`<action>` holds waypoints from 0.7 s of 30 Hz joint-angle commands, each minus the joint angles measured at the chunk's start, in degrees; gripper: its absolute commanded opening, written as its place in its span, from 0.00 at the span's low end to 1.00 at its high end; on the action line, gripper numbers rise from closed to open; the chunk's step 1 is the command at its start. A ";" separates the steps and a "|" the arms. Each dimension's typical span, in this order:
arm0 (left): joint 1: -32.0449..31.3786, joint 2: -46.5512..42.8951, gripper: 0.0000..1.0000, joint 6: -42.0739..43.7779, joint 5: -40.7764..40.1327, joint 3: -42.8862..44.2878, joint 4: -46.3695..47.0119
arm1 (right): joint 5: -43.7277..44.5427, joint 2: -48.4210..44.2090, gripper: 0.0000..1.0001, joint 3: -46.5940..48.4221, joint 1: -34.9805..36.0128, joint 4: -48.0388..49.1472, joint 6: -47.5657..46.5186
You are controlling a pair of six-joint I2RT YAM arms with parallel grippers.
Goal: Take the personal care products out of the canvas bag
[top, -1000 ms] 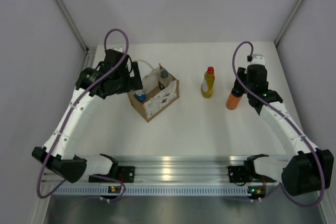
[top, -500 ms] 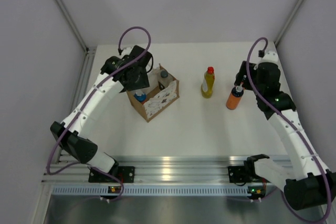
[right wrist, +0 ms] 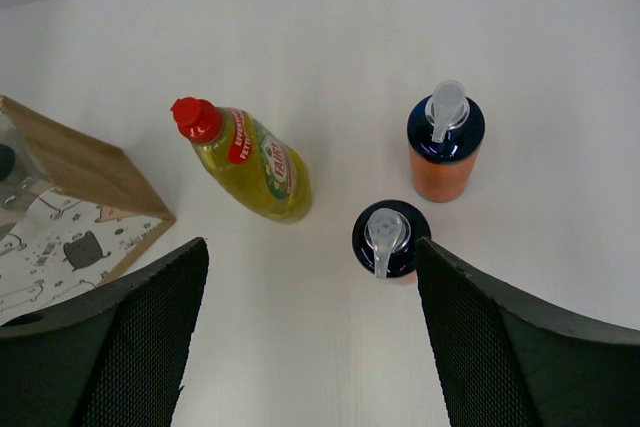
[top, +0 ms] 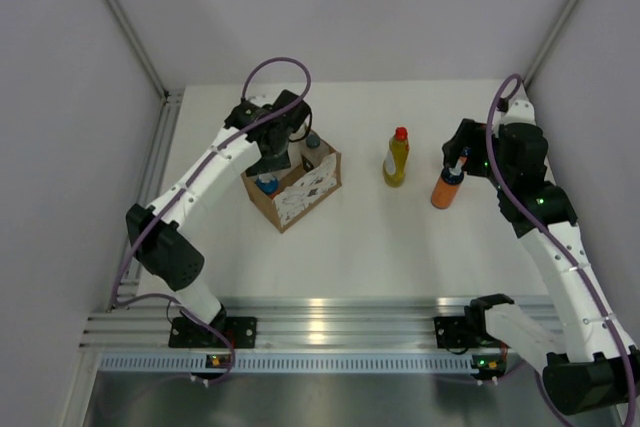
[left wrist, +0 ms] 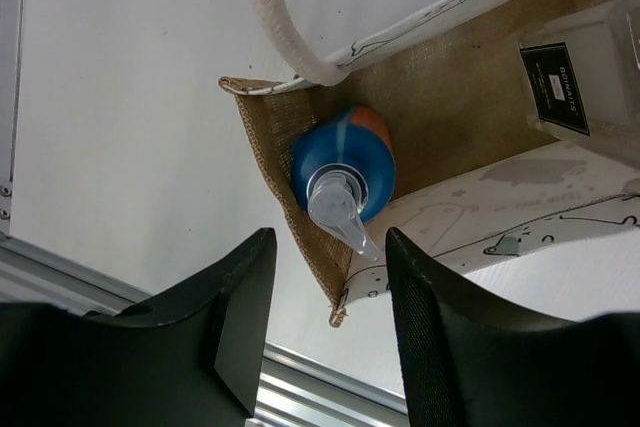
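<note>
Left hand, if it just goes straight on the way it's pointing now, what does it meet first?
Probably the blue bottle standing in a corner of the canvas bag: its clear pump top lies centred ahead of the open left hand. How far off it is stays unclear.

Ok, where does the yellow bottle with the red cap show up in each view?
Top external: the yellow bottle stands right of centre, to the right of the canvas bag.
Left wrist: not in it; only the canvas bag interior shows.
Right wrist: the yellow bottle is left of centre, with the canvas bag corner at the left edge.
Shared landmark: the canvas bag.
</note>
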 commanded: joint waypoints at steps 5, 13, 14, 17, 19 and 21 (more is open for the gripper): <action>0.49 1.99 0.53 -2.61 -3.28 2.30 -1.47 | -3.43 -1.09 0.81 2.62 0.07 -1.07 0.32; 1.28 1.03 0.50 -3.57 -1.88 -1.12 2.22 | -4.14 -1.35 0.82 3.32 0.15 -1.51 -0.56; 1.54 0.94 0.50 -3.58 -1.52 -1.48 2.57 | -4.14 -1.35 0.82 3.50 0.16 -1.59 -0.64; 1.55 0.76 0.49 -4.01 -0.64 -2.62 3.71 | -4.23 -1.18 0.82 4.46 0.16 -2.03 -1.17; 1.55 0.76 0.48 -4.45 -0.46 -2.97 3.89 | -4.23 -1.00 0.82 5.08 0.16 -2.21 -1.26; 1.63 0.76 0.46 -4.98 -0.64 -3.50 3.89 | -4.31 -1.00 0.82 5.34 0.07 -2.30 -1.35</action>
